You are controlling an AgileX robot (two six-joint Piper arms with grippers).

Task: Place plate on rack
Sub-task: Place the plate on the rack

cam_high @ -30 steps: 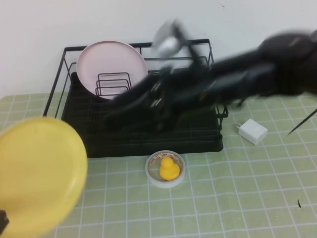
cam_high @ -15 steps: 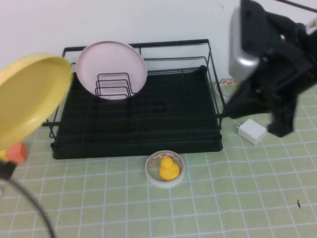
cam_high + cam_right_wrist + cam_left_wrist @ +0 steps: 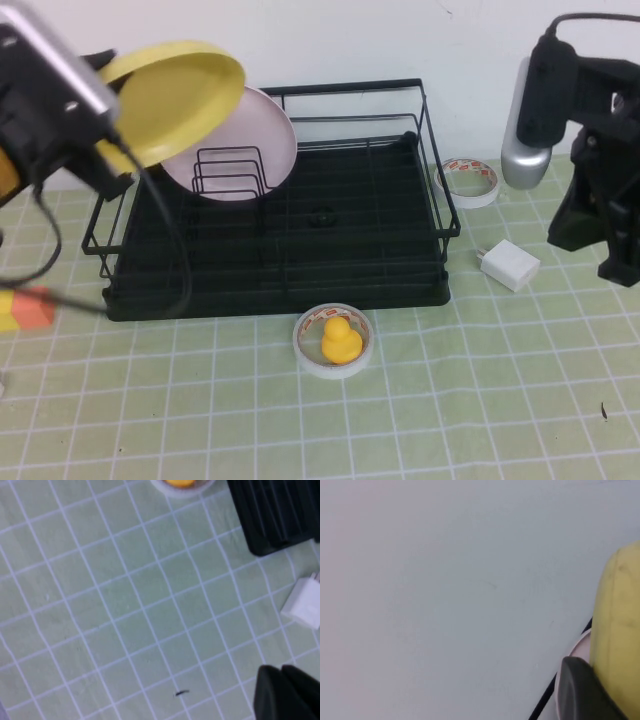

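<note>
The plate (image 3: 172, 98) is held tilted above the rack's (image 3: 280, 285) left rear corner, clamped in the left tool (image 3: 105, 130). The right tool (image 3: 280, 692) is raised over the desk (image 3: 480, 400) right of the rack, fingers together.

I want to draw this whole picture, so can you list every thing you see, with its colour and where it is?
plate: one, yellow, held tilted above the rack's far left corner.
rack: one, black wire, middle of the table.
pink plate: one, pale pink, standing in the rack's slots.
tape roll: one, white, in front of the rack.
duck: one, yellow, inside that roll.
second tape roll: one, white and red, right of the rack.
charger: one, white, right of the rack.
left gripper: jaws shut on the plate.
right gripper: jaws shut, raised at the right.
</note>
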